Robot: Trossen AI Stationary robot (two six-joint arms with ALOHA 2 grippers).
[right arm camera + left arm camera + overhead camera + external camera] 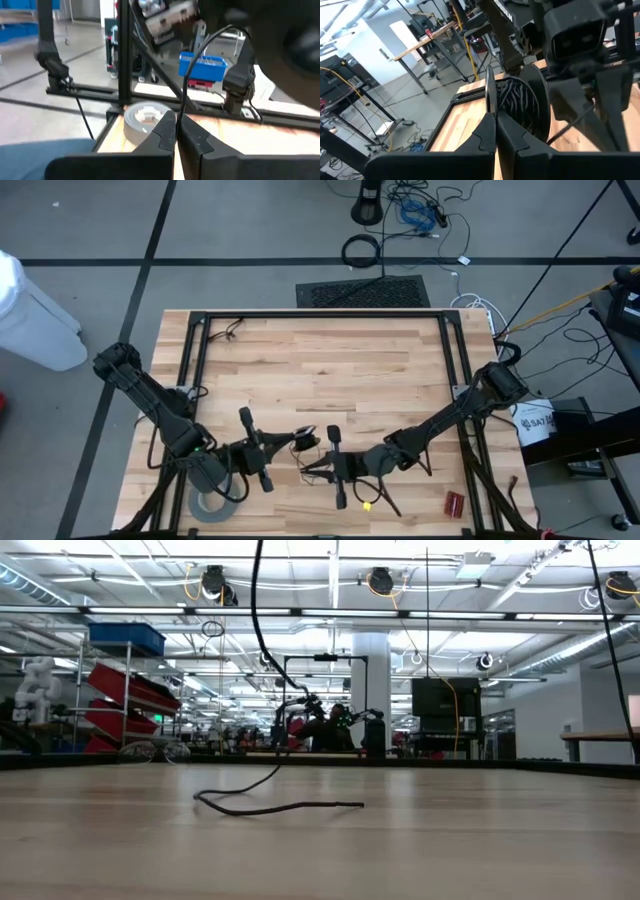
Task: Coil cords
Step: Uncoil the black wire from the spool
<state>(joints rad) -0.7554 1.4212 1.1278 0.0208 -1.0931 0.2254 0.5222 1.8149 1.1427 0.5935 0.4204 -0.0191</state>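
Black coiled cord (520, 107) sits between my hands near the desk's front edge; left hand (495, 125) clamped shut, right hand (176, 125) pinching the slack wire for winding.

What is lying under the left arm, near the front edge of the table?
The grey tape roll lies there on the table, partly covered by the left arm. Nothing can be seen sitting in its hole.

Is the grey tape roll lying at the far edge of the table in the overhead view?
No. The grey tape roll lies at the near edge of the table, under the left arm, beside its gripper.
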